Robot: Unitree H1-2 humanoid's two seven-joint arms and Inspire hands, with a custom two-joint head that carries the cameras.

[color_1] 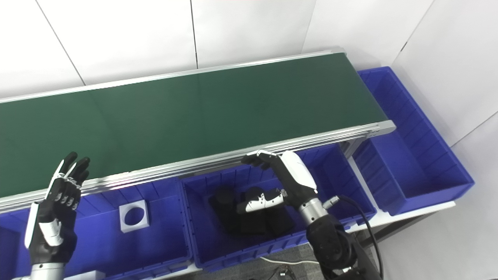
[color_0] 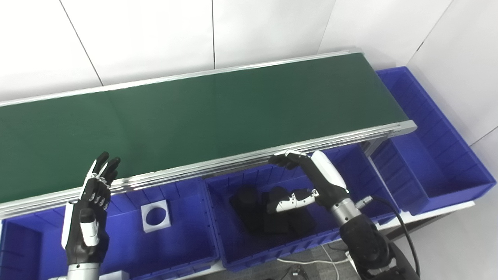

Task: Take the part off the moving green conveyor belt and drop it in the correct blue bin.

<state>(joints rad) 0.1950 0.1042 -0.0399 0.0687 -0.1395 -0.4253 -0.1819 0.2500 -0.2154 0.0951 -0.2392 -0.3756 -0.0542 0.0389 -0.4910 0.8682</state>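
Left eye view | left hand (color_0: 87, 212) raised, fingers apart, empty | right hand (color_0: 311, 181) spread, empty, over middle blue bin (color_0: 295, 241) holding black parts (color_0: 268, 212) | white part (color_0: 155, 215) lies in left bin (color_0: 186, 249) | green belt (color_0: 202, 112) bare, no part visible | risk: late reach misses a moving part | right eye view shows less left bin

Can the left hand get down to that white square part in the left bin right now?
Probably yes. The left hand is open and holds nothing, raised beside the white square part, which lies on the left bin floor with nothing over it.
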